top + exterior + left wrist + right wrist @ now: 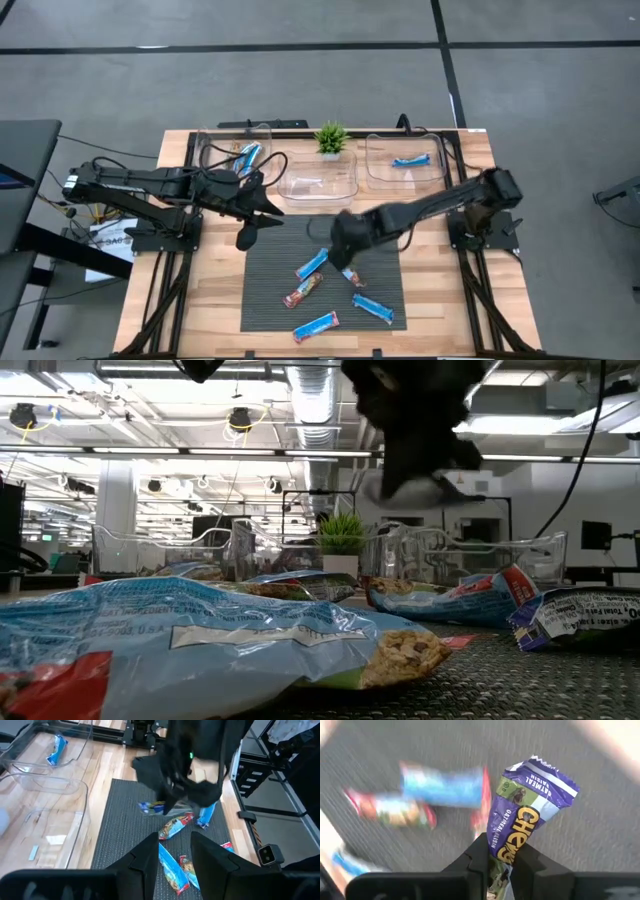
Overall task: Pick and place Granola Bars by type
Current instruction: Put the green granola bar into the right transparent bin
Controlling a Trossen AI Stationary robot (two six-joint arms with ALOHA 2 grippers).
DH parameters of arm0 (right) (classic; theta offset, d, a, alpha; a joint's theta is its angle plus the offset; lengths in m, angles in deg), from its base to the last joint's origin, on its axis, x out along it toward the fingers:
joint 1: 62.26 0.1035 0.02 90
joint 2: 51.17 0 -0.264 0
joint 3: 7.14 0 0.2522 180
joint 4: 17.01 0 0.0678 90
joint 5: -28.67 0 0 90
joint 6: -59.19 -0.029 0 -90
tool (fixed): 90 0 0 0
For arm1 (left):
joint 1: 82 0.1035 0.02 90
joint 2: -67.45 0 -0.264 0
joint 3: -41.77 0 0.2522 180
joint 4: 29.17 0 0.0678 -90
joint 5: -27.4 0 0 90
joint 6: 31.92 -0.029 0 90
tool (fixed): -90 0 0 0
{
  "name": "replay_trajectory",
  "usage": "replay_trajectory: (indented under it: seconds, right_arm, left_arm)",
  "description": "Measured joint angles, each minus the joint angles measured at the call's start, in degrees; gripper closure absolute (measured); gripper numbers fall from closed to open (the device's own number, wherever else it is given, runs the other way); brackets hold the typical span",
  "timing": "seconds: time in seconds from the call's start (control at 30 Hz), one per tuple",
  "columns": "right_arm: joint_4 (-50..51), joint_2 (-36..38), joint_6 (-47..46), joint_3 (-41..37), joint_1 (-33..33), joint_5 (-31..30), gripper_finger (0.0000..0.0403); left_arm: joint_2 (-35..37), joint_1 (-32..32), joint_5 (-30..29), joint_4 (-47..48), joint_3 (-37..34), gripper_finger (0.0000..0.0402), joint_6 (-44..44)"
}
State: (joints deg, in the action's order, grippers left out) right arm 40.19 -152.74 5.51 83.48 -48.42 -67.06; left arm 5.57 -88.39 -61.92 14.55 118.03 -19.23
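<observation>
Purple-wrapped oatmeal raisin bar [532,802] is shown pinched by one end between the fingers of the right gripper [499,851], lifted clear of the dark mat [265,270] near its middle. Most of the wrapper stands free beyond the fingertips; it is judged to be light, thin and crinkly, with a slick film that could slide in the grip. A hold across the firmer filled body, rather than on the flat crimped end seam, is judged the more secure.

Five more Granola Bars [311,264] are left on the mat, three mainly blue and two red, lying apart from one another. One blue bar is seen in the right-hand clear bin [375,150] and two in the left-hand bin [210,150]; the middle bin [345,190] holds no bar.

The left gripper [172,851] is held above the mat's left edge, its fingers parted and empty.
</observation>
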Motion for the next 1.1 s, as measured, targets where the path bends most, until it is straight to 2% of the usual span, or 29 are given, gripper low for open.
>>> replay_trajectory:
  seconds: [0.13, 0.27, 0.37, 0.5, 0.6, 0.83, 0.97, 1.1]
  right_arm:
    - [2.19, 6.27, 2.66, 0.34, -4.56, -8.75, 0.036]
    - [9.36, 12.57, 2.77, 0.44, -10.46, -16.76, 0.0361]
    - [16.64, 15.88, 2.74, 0.3, -15.31, -21.25, 0.0361]
    - [21.03, 19.35, 3.7, 0.32, -21.78, -25.81, 0.0361]
    - [21.61, 20.59, 7.09, 0.32, -26.79, -26.4, 0.0361]
    - [21.83, 20.25, 14.77, 0.32, -36.0, -26.55, 0.036]
    - [21.5, 19.75, 17.05, 0.3, -39.36, -25.69, 0.0346]
    - [20.42, 19.75, 19.35, 0.3, -39.84, -25.93, 0.0316]
  left_arm:
    - [-0.08, 0.0, -2.82, -0.66, 0.0, 0.0297, -0.02]
    - [-0.06, 0.0, -7.59, -1.27, 0.0, 0.0298, -0.32]
    - [-0.06, 0.0, -12.56, -2.29, 0.0, 0.0298, -1.29]
    - [-0.06, 0.0, -18.96, -5.61, 0.0, 0.0298, -2.8]
    - [-0.06, 0.01, -21.04, -7.24, 0.0, 0.0297, -3.94]
    - [-0.06, 0.09, -21.52, -7.39, 0.0, 0.0297, -4.28]
    - [-0.08, 0.09, -21.56, -7.39, 0.0, 0.0297, -3.37]
    - [-0.08, 0.09, -22.05, -7.24, 0.0, 0.0297, -2.87]
